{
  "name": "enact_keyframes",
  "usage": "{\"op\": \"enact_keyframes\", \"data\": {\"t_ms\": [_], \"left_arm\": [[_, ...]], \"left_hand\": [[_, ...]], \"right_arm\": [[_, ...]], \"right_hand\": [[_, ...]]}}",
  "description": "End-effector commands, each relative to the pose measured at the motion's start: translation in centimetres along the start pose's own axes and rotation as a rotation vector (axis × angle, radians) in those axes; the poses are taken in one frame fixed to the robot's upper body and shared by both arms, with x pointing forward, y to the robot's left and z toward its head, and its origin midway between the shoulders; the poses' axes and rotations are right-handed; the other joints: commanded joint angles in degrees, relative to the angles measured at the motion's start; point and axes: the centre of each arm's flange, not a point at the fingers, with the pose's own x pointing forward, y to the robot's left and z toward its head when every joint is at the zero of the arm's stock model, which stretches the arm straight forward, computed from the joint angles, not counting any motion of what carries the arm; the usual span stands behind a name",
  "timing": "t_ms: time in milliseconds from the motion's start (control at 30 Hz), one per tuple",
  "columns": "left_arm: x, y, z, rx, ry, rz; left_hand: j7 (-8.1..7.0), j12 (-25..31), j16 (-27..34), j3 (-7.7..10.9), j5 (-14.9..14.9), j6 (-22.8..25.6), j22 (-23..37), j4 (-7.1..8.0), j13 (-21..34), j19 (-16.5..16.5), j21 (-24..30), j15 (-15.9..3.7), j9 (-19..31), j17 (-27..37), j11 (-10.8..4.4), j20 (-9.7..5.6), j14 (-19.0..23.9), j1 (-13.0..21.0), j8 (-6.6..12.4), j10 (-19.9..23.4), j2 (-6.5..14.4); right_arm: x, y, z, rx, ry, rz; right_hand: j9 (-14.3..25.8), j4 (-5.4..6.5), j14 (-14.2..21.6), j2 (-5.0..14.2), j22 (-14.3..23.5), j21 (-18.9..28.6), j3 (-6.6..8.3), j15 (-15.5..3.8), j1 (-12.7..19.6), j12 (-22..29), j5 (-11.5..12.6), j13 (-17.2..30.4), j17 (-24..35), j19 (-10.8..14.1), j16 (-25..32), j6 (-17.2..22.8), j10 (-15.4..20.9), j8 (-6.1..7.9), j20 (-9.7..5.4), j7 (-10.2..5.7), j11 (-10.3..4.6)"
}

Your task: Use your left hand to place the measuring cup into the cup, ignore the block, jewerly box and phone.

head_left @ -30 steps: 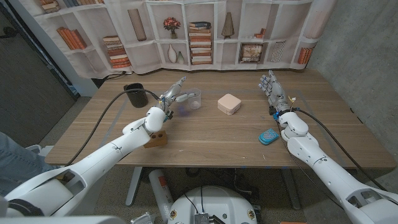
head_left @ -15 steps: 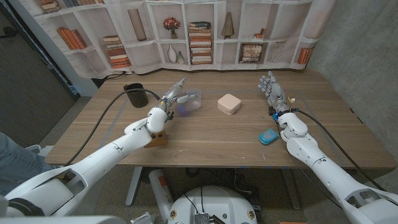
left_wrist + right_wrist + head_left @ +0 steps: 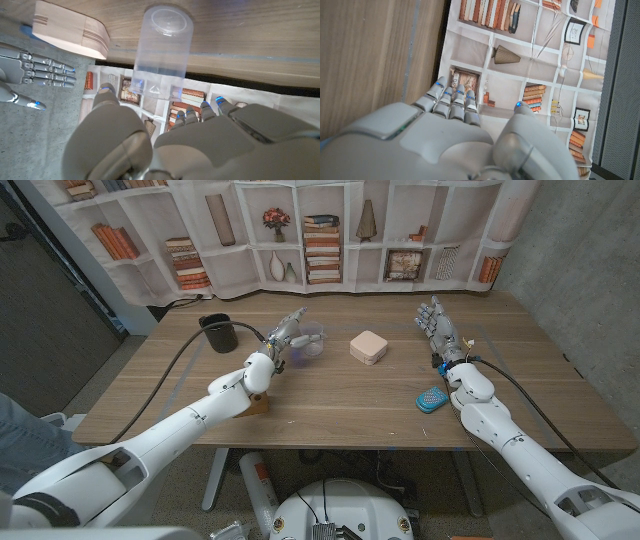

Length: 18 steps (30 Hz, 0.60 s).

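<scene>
Reaching left robot hand [image 3: 284,335], fingers spread, at clear measuring cup [image 3: 312,338], not gripping; right robot hand [image 3: 437,325] open, upright.

Clear measuring cup [image 3: 312,340], black cup [image 3: 218,333], pink jewelry box [image 3: 368,346], blue phone [image 3: 432,399]

On the table [image 3: 340,395], the cup [image 3: 217,333] stands far left near the back edge, with the measuring cup [image 3: 312,340] to its right and the jewelry box [image 3: 368,346] further right. The block [image 3: 258,402] lies nearer the front, under the left arm. The phone [image 3: 432,398] lies right of centre, just beside the right arm.
</scene>
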Motion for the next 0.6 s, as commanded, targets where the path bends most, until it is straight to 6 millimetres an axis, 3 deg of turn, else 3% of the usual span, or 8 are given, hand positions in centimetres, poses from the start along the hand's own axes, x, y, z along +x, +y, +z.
{"op": "enact_keyframes", "data": {"t_ms": [33,600], "left_arm": [[0.2,-0.7,0.2,0.018,-0.002,-0.012],[1.3,-1.9,0.7,0.027,-0.011,-0.025]], "left_hand": [[0.41,0.03,-0.16,-0.55,0.33,-4.0,0.14,0.02,0.14,-0.75,0.12,0.47,0.34,0.11,-0.3,0.32,-0.03,-0.37,0.24,-0.54,-0.4],[0.34,0.38,0.14,-0.92,0.46,-3.33,0.15,-0.04,0.14,0.06,0.51,-0.46,0.34,0.07,-0.68,0.74,0.49,-0.14,0.65,-0.1,-0.17]], "right_arm": [[-0.2,-0.5,0.0,0.003,-0.001,-0.007],[-0.1,-0.9,-0.1,0.01,0.003,-0.011]], "right_hand": [[0.31,-0.23,0.45,0.22,0.32,-0.14,0.22,-0.16,0.43,0.11,-0.05,0.19,0.2,0.39,-0.23,0.51,0.45,-0.18,-0.62,-0.06,0.05],[0.31,-0.35,0.5,0.35,0.34,-0.49,0.19,-0.14,0.46,0.12,-0.12,0.21,0.2,0.53,-0.26,0.62,0.6,-0.18,-0.56,-0.16,0.12]]}}
